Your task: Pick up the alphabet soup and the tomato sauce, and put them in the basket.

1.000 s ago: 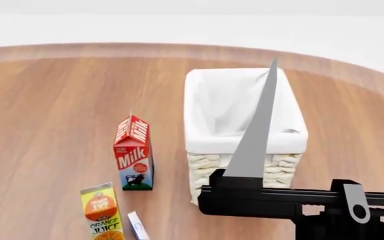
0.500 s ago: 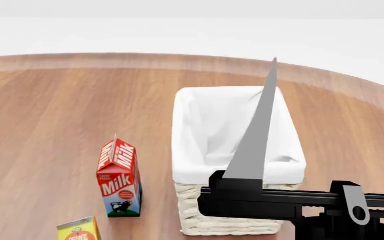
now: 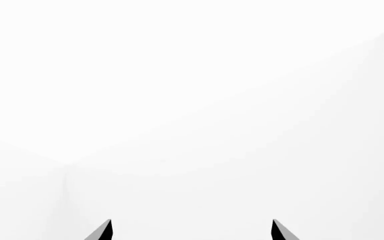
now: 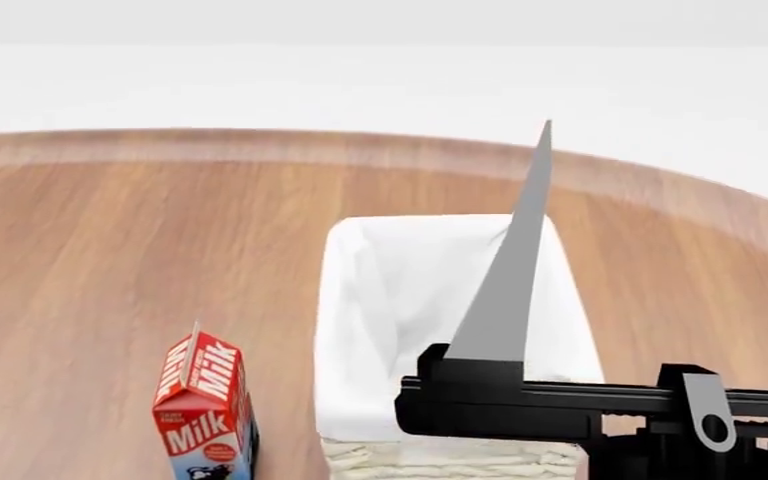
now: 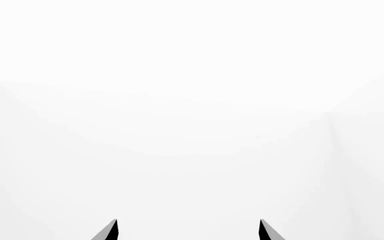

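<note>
The cream-white wicker basket with its white cloth lining stands on the wooden table in the head view, at centre and low in the picture. The alphabet soup and the tomato sauce are out of view. My right arm crosses the bottom right of the head view, and one grey finger of it points up in front of the basket. My right gripper is open and empty, facing blank white. My left gripper is open and empty too, facing blank white. It does not show in the head view.
A red and blue milk carton stands left of the basket. The round wooden table runs back to its far edge, with white floor beyond it.
The head view has moved forward. The basket and milk carton have slid down the picture, the orange juice carton has left it, and more of the table's far edge shows.
</note>
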